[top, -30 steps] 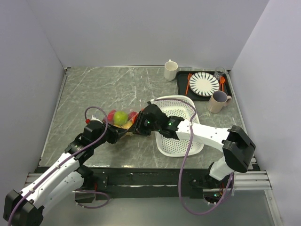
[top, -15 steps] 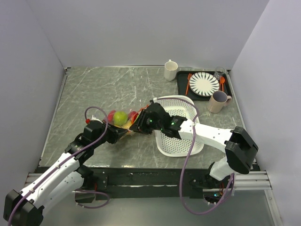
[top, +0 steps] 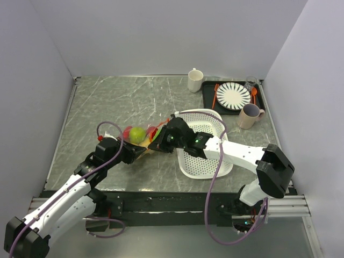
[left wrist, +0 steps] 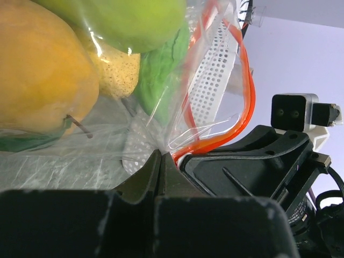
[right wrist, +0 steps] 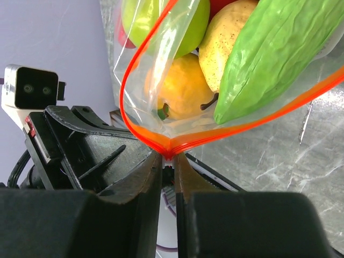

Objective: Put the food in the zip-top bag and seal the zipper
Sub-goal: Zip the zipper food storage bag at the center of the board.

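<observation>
Moved: the right gripper (top: 156, 145) has edged a little away from the left gripper (top: 143, 152), toward the basket (top: 201, 164); the left one has barely shifted.
Left gripper: clamped on a fold of clear film at a corner of the zip-top bag (left wrist: 70, 156).
Right gripper: clamped on the zipper (right wrist: 158, 142), where its two tracks run together.
Bag: stretched between the two grippers, its body just beyond both sets of fingertips.
Food: what we see of it sits inside the bag, namely a green ball (right wrist: 161, 27), an orange fruit (right wrist: 180, 91), a pale speckled fruit (right wrist: 231, 37) and a cucumber (right wrist: 274, 59).
Mouth: open, the strip bowing into a loop ahead of the right gripper.
Slider: we cannot find it in any view.
Step in hand: sealing, as we judge it.
Doing it well: we hold the left gripper firm as an anchor and draw the right one straight along the strip, keeping it taut and low over the table (right wrist: 279, 161) so nothing rolls to the mouth.
Risk: the cucumber's tip lies close to the strip and may get caught in the tracks.
Film: thin, crinkly, glossy; likely to slip or tear.
Strip: narrow, stiffer, orange-red.
Fruits: smooth and rounded; the cucumber is long and ridged.
Basket: rigid, white, perforated.
</observation>
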`<state>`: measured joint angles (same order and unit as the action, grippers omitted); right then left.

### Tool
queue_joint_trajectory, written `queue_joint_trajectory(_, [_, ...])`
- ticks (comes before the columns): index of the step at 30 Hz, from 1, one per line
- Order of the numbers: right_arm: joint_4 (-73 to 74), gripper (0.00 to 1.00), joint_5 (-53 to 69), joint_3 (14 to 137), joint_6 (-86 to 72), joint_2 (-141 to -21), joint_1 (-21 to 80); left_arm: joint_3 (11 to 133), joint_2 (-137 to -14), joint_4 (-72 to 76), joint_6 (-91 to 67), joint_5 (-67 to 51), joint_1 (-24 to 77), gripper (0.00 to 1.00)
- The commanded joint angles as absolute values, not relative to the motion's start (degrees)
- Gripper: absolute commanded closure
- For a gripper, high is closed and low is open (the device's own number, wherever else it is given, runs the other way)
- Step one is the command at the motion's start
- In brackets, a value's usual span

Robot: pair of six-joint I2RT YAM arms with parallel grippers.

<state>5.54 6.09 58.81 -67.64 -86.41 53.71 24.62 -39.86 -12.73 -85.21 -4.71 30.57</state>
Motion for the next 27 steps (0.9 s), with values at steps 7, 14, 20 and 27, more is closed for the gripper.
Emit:
queue_joint_trajectory(7, [1.8, 0.89, 6.1, 58.4, -68.6, -86.0, 53.4, 22.3, -37.5, -6.6, -86.6, -6.9, 30.5, 0.82])
queue_joint_trajectory(14, [1.3, 0.89, 6.4, 58.4, -68.9, -86.6, 53.3, 20.4, -34.3, -5.3, -88.6, -7.2, 30.5, 0.72])
queue_joint_trajectory(20, [1.3, 0.90, 6.3, 58.2, -69.0, -86.5, 53.3, 18.1, -34.3, -2.4, -90.7, -8.5, 30.5, 0.72])
queue_joint_trajectory(27, [1.6, 0.91, 6.3, 58.4, -68.9, -86.7, 53.3, 16.0, -33.1, -0.6, -92.9, -8.4, 30.6, 0.71])
